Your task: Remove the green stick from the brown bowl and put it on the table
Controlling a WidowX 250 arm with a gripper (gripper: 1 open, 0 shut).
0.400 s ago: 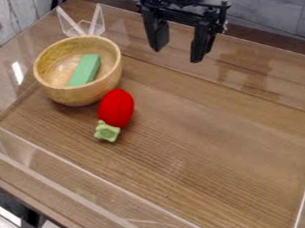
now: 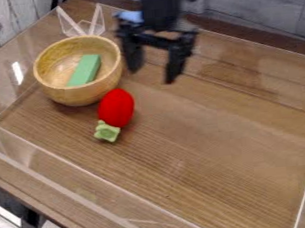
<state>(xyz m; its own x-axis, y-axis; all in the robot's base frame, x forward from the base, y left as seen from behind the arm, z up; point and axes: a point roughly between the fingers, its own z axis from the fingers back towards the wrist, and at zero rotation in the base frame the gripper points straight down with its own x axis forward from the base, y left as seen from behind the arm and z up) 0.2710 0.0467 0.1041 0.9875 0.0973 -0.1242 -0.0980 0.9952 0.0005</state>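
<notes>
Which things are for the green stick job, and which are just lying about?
For the job:
- green stick
- brown bowl
- table

Just lying about:
- red strawberry toy with its small green stem

No text, label, brand, number or sign can be read.
</notes>
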